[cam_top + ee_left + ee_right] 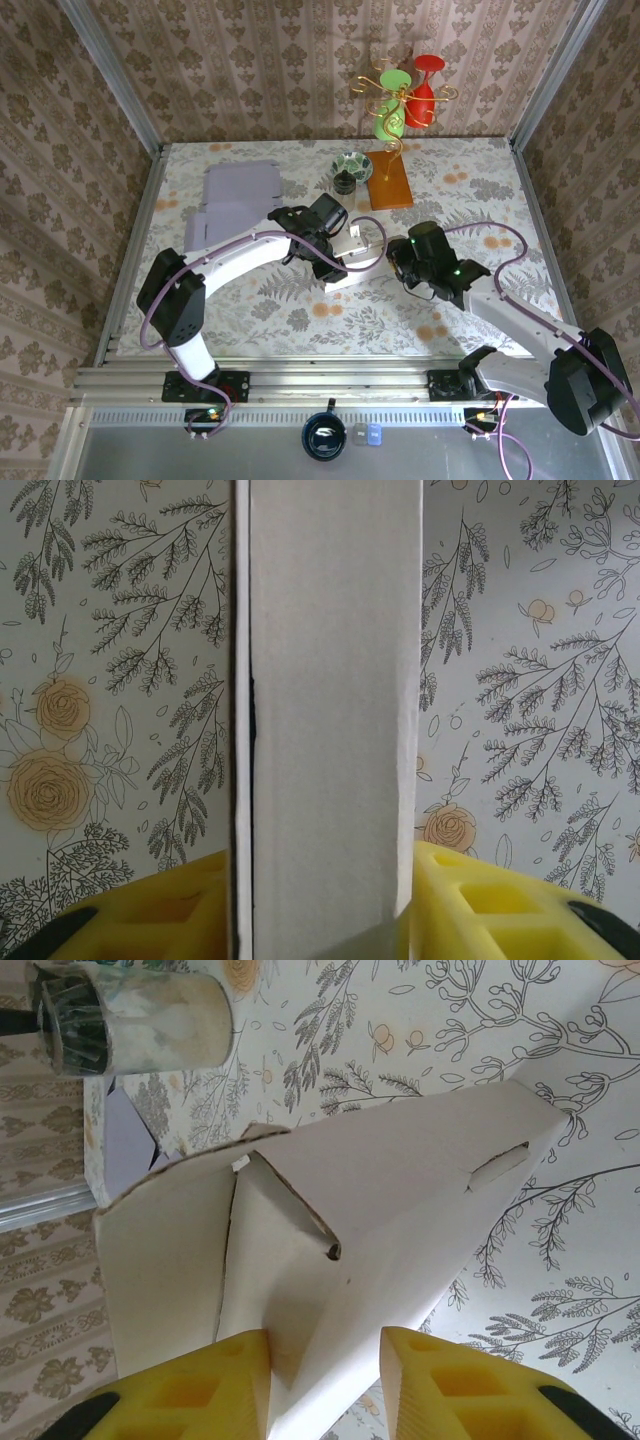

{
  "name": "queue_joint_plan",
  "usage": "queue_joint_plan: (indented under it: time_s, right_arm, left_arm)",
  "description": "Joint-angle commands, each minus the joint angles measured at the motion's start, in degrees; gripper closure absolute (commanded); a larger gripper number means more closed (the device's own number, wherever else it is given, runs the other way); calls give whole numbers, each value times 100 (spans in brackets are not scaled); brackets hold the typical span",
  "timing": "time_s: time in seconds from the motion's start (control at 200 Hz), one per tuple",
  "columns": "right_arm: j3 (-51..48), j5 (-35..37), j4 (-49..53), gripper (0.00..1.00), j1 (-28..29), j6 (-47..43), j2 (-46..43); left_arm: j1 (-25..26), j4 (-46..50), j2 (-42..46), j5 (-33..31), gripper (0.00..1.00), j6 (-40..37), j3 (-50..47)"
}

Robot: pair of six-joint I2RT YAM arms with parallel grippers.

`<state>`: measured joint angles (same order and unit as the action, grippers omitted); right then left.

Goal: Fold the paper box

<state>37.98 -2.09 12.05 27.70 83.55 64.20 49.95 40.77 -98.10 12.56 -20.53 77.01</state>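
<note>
Top external: paper box sits mid-table; my left gripper pinches its panel, my right gripper is part open at its flaps.

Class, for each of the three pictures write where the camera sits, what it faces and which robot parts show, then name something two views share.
Top external: above and behind the bases, facing down at the table; both arms show, left gripper and right gripper meeting at the paper box.
Left wrist: on the left arm, facing down its yellow fingers at the paper box.
Right wrist: on the right arm, facing along its yellow fingers at the paper box's flaps.
Shared: both wrist views show the paper box between yellow fingers.
</note>
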Motion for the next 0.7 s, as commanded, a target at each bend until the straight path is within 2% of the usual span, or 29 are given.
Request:
queue_joint_plan:
  time_s: [0.0, 0.225, 0.38, 0.455, 0.535, 0.695]
  right_arm:
    - [-73, 347, 1100, 67, 23, 170, 265]
    - [294, 278, 1496, 77, 23, 201, 570]
    - [487, 145, 1782, 79, 29, 155, 716]
    - [569, 92, 1813, 77, 3, -19, 695]
    - [859, 105, 1919, 69, -55, -661, 615]
    - [1617, -300, 2021, 57, -392, -3153, 390]
  left_arm:
    - [58, 98, 68, -17, 57, 86, -29]
    - [76, 78, 76, -32, 58, 94, -33]
    - [90, 69, 106, -47, 58, 85, -37]
    - [85, 58, 136, -24, 66, 42, -46]
    - [76, 79, 170, 2, 72, -11, -72]
    - [37, 120, 261, 32, 76, -155, -116]
